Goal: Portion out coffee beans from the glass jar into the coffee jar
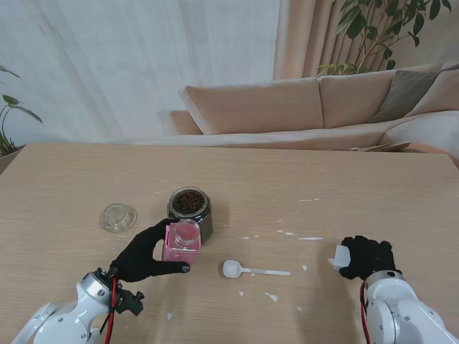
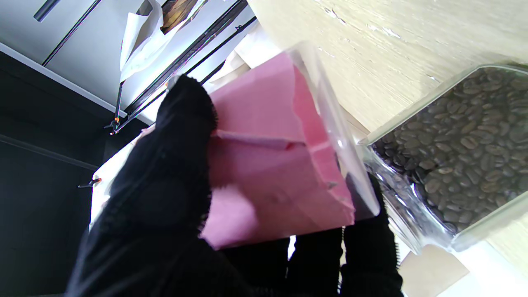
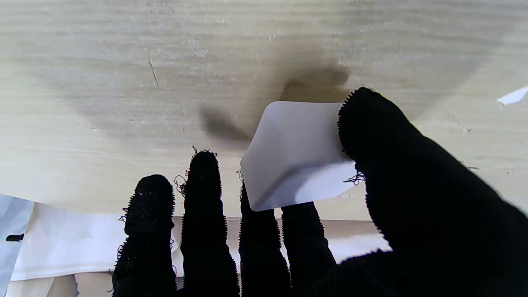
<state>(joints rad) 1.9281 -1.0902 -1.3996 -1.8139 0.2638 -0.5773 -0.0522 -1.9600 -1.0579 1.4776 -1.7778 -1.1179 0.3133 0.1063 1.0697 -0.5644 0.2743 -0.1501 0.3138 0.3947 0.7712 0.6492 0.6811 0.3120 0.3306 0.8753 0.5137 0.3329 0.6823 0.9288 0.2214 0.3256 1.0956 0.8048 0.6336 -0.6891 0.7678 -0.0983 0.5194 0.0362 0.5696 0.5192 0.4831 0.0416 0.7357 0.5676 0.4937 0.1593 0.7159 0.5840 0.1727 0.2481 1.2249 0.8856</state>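
Note:
The open glass jar (image 1: 190,207) of dark coffee beans stands in the middle of the table. Touching its near side is the pink-lined coffee jar (image 1: 181,242), also open, with my left hand (image 1: 145,256) shut around it. In the left wrist view the pink jar (image 2: 280,165) sits between thumb and fingers of that hand (image 2: 165,206), right beside the bean jar (image 2: 453,144). A white scoop (image 1: 251,270) lies on the table to the right of both jars. My right hand (image 1: 367,256) is farther right, pinching a small white flat piece (image 1: 341,256), (image 3: 295,154) under its thumb (image 3: 396,177).
A clear round lid (image 1: 118,217) lies left of the jars. Small white scraps (image 1: 310,238) are scattered over the wooden table (image 1: 323,179) between the jars and my right hand. A beige sofa (image 1: 301,107) stands beyond the far edge.

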